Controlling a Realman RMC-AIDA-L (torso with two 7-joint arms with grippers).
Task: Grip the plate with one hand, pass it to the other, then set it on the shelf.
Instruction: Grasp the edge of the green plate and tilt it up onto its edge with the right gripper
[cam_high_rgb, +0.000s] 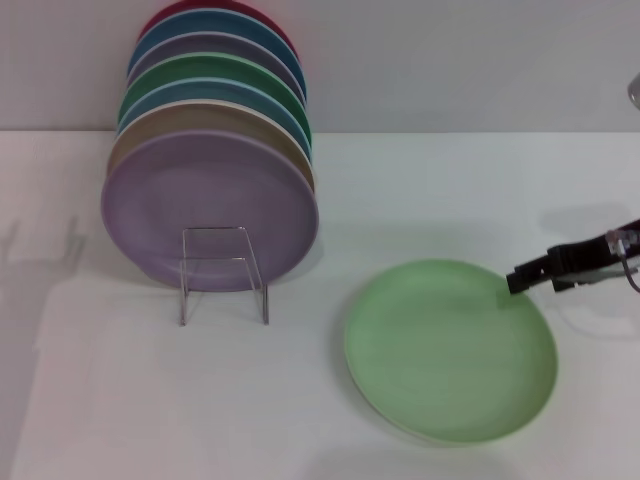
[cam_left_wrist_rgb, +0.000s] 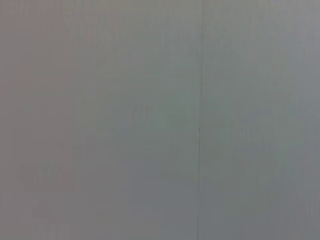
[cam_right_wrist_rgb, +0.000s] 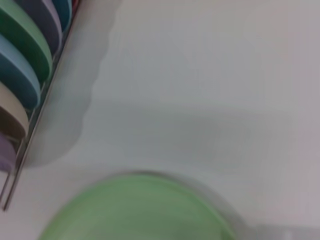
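Note:
The pale mint-green plate (cam_high_rgb: 450, 350) lies on the white table at the front right. It also shows in the right wrist view (cam_right_wrist_rgb: 140, 212). My right gripper (cam_high_rgb: 521, 278) reaches in from the right edge, and its black tip is at the plate's far right rim. The wire shelf (cam_high_rgb: 223, 272) stands at the left with its squarish front loop free. Several coloured plates stand upright in it, a lavender plate (cam_high_rgb: 210, 208) foremost. My left gripper is out of view; the left wrist view shows only a blank grey surface.
The row of upright plates (cam_right_wrist_rgb: 22, 75) on the shelf's wire base (cam_right_wrist_rgb: 27, 142) lies well off from my right gripper. Bare white table (cam_high_rgb: 400, 190) lies between the shelf and the mint-green plate. A pale wall stands behind.

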